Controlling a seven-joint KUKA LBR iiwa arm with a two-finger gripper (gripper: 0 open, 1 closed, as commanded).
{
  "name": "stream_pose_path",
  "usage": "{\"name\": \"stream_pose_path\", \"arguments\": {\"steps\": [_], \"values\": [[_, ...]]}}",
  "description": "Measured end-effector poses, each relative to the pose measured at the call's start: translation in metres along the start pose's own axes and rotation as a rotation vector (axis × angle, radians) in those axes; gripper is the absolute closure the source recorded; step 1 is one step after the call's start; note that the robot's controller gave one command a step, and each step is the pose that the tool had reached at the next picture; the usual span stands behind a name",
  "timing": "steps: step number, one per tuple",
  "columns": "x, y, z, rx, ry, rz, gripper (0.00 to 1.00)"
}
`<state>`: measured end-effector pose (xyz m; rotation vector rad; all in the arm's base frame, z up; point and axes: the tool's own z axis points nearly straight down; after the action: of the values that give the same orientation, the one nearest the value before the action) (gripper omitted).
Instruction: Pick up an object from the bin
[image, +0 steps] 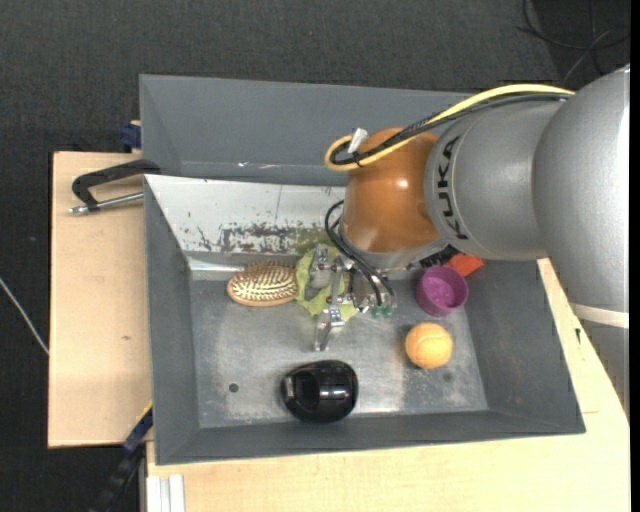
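Looking down into a scuffed grey metal bin (170, 330). Reaching in from the right with a hand (335, 305), its grip impossible to tell. Hovering it at a limp, crumpled yellow-green scrap (307, 275), mid-bin near the back wall, just beside the brush. Counting one each around it: glossy black rounded lump (318, 390), oval gold ribbed brush (263, 285), purple cup (441, 290), fuzzy orange ball (429, 345).

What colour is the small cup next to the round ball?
The cup is magenta-purple, which is clear in the camera view.
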<state>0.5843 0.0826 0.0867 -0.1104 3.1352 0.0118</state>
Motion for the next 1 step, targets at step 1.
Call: {"name": "stream_pose_path", "arguments": {"steps": [1], "values": [[0.0029,0.0012,0.0106,-0.002,-0.003,-0.029,0.00]]}}
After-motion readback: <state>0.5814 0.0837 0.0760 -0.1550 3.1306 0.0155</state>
